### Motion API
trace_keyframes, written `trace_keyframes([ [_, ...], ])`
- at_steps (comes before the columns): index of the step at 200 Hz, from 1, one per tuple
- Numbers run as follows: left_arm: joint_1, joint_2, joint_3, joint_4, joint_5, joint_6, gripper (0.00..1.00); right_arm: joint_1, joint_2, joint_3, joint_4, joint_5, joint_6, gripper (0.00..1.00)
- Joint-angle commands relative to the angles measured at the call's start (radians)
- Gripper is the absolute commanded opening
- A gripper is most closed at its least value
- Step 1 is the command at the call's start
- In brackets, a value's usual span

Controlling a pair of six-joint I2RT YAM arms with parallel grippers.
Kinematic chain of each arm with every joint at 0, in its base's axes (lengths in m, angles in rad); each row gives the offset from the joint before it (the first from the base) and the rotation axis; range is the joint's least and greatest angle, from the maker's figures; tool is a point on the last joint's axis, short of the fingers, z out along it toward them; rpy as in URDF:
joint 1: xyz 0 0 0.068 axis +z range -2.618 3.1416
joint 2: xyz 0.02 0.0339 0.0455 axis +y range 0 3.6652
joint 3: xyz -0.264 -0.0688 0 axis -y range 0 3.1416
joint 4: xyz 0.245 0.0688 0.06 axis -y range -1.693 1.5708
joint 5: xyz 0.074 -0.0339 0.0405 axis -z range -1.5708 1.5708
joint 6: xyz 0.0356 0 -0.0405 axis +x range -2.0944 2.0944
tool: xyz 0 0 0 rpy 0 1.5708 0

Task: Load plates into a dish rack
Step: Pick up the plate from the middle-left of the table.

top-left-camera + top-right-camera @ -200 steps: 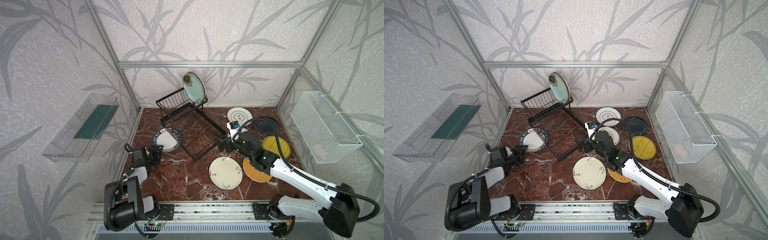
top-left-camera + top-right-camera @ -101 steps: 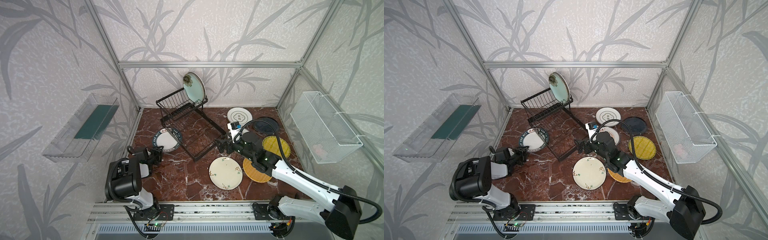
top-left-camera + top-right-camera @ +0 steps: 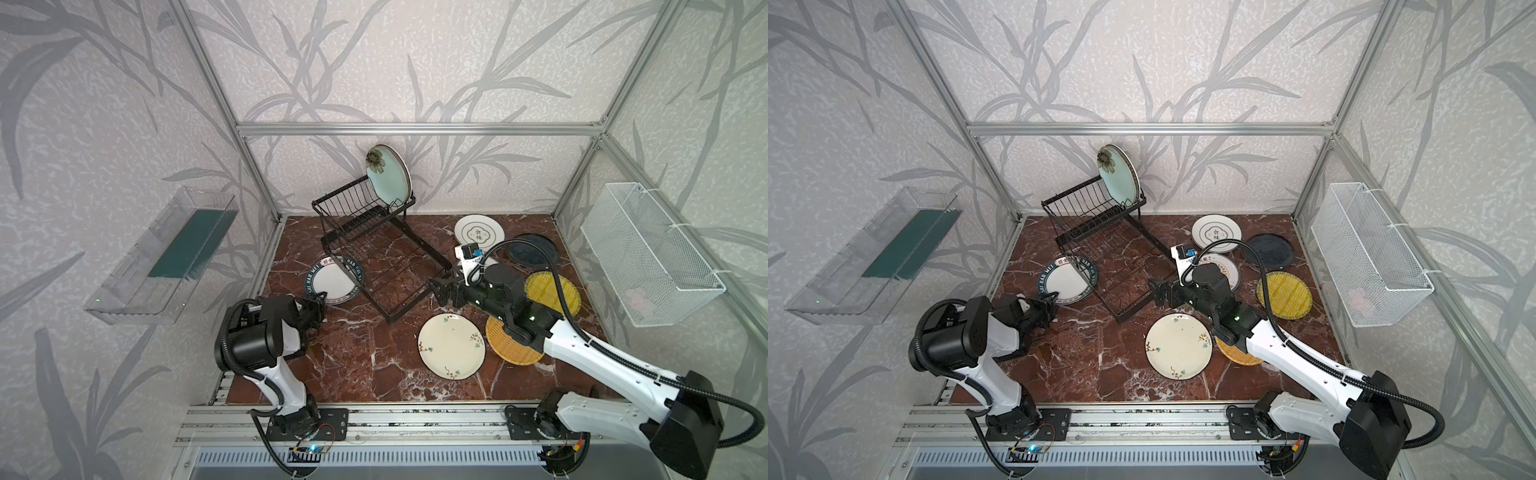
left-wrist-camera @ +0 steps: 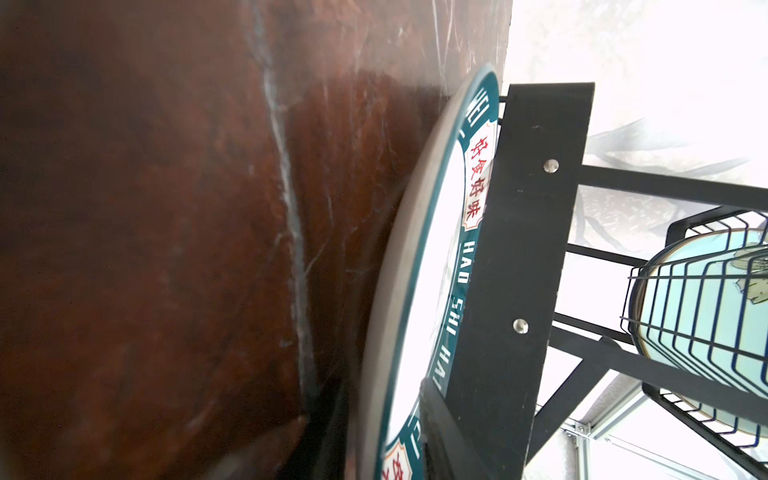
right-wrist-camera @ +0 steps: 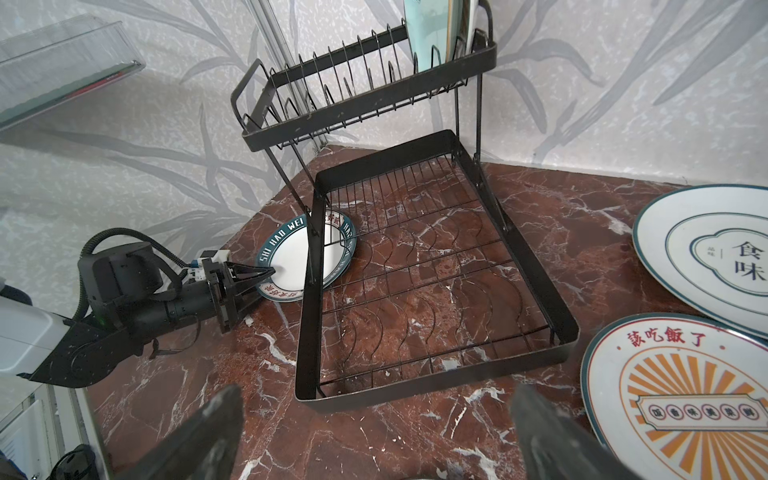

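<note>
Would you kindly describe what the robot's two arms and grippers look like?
Both the left arm and right arm have white links, black joint housings and black corrugated hoses. The left gripper and right gripper are black with tapered fingers.

The pale green plate (image 3: 388, 176) stands upright in the dish rack (image 5: 307, 332); other plates (image 3: 451, 351) lie flat nearby.

matt black metal dish rack (image 4: 519, 249)

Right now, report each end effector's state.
Left end effector: astride the rim of the plate; grip cannot be told.
Right end effector: open, empty.
</note>
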Motion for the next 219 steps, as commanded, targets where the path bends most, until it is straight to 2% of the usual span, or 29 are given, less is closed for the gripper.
trace_keyframes([
  [1, 0.005, 0.043, -0.019, 0.021, -0.01, -0.038, 0.28, -0.002, -0.023, -0.016, 0.0, 0.002, 0.008, 0.99],
  [127, 0.005, 0.059, -0.007, -0.045, -0.046, -0.035, 0.1, -0.002, -0.054, -0.031, -0.02, 0.023, 0.01, 0.99],
  [163, 0.005, 0.012, 0.009, -0.136, -0.048, -0.026, 0.06, -0.002, -0.073, -0.036, -0.031, 0.032, 0.007, 0.99],
  [219, 0.005, -0.14, 0.039, -0.395, -0.09, 0.033, 0.0, -0.002, -0.092, -0.047, -0.031, 0.039, 0.008, 0.99],
])
